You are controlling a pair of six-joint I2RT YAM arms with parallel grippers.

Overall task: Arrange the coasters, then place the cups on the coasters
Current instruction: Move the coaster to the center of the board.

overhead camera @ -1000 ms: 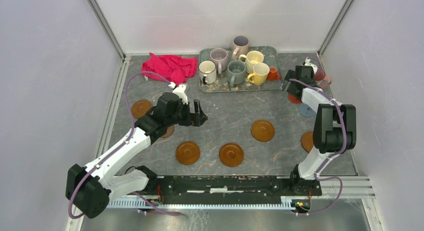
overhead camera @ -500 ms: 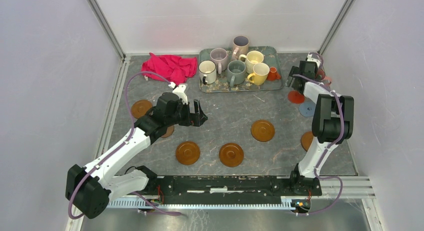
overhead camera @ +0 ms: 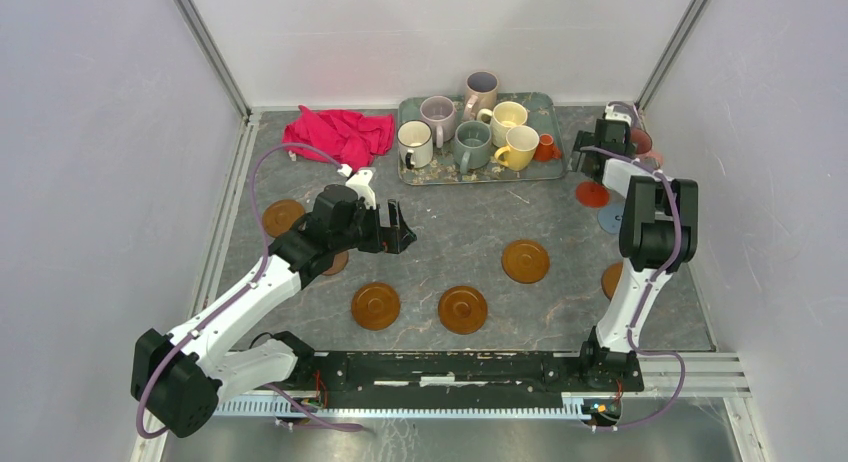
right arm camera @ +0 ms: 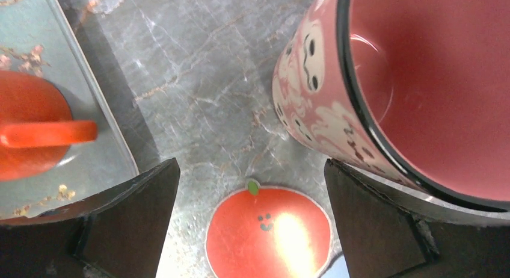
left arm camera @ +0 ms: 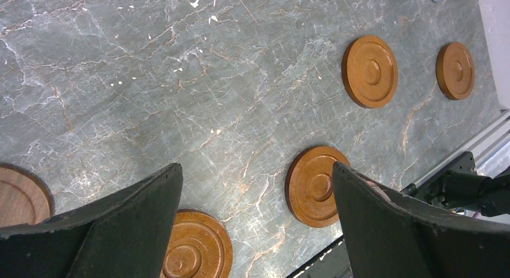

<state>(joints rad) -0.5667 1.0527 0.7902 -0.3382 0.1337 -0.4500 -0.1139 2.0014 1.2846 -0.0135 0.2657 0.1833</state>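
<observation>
Both arms, the left arm (overhead camera: 240, 295) at the lower left of the overhead frame and the right arm (overhead camera: 627, 307) along its right side, have smooth white links joined by chunky black joint housings. A thin mauve cable (overhead camera: 254, 187) loops loosely along each one, and both bases are bolted to a long black bar (overhead camera: 450, 367) across the bottom. In the wrist views the fingers (left arm camera: 114, 224) are dark, matte, wedge-shaped slabs with slightly rough edges.
</observation>
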